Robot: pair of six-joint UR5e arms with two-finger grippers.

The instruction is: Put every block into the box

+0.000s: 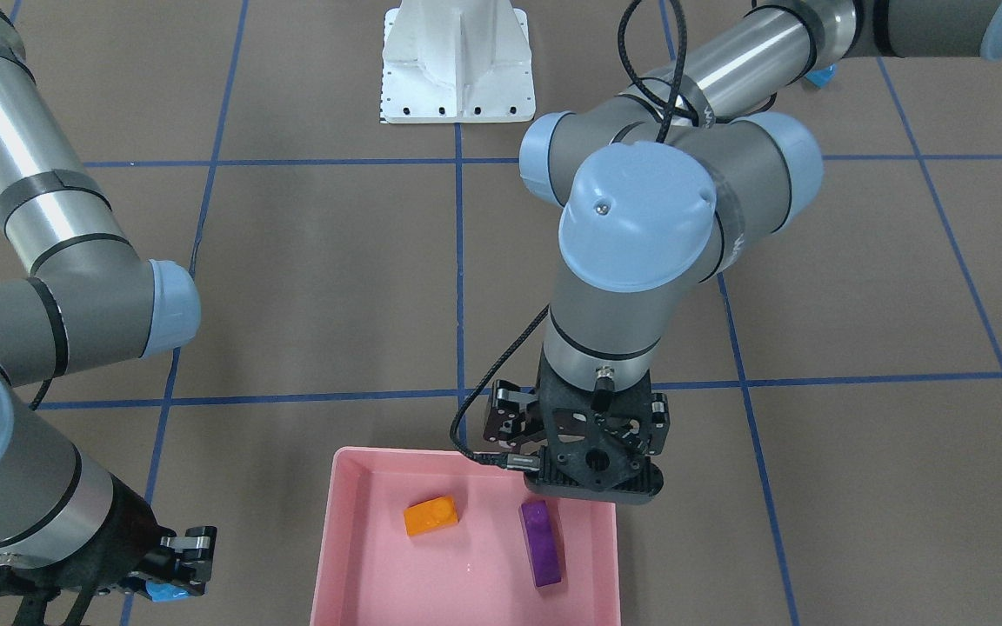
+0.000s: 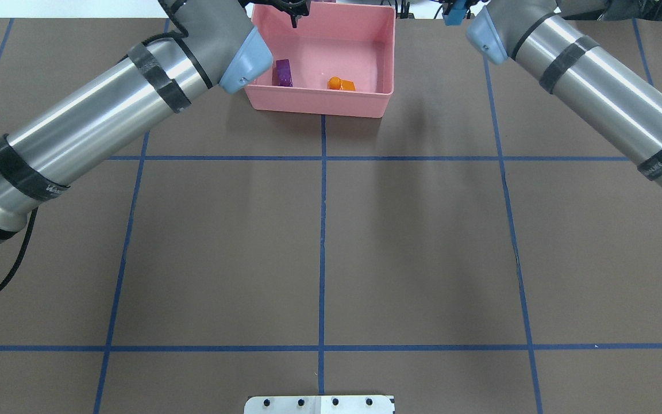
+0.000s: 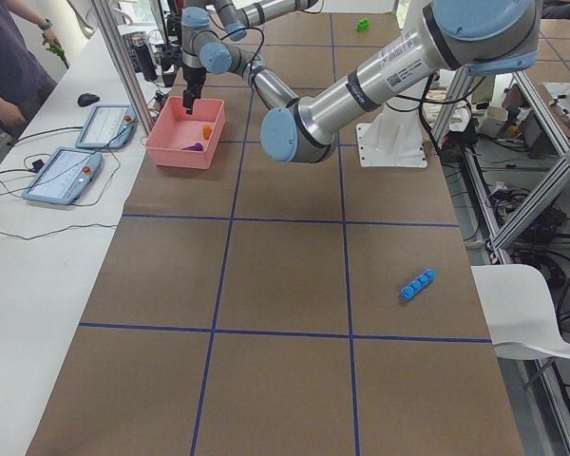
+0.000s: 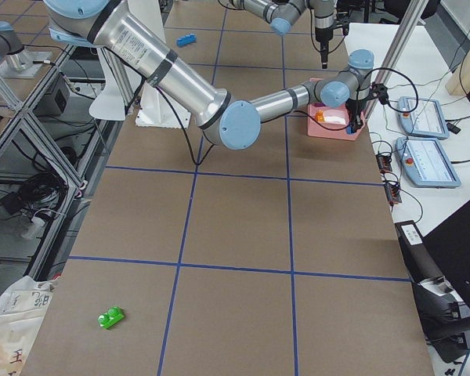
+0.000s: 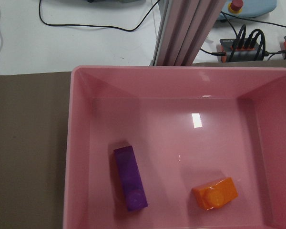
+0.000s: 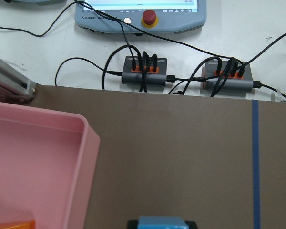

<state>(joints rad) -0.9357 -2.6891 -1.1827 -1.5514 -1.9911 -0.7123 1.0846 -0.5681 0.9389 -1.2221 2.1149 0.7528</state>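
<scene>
Brown table (image 2: 411,241), you see: your pink box (image 2: 319,104) holds the orange block (image 1: 430,516) and purple block (image 1: 540,543). Right gripper (image 1: 172,582) pinches the small blue block (image 6: 164,223) beside it. Left gripper (image 2: 293,16) hangs over the box; its jaws, can't tell.

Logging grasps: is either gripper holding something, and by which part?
Right gripper pinches the small blue block by its sides; left gripper holds nothing.

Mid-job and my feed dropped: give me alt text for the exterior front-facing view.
A pink box holds an orange block and a purple block, with the left gripper poised above it. The right gripper, at the view's lower left, holds a small blue block.
</scene>
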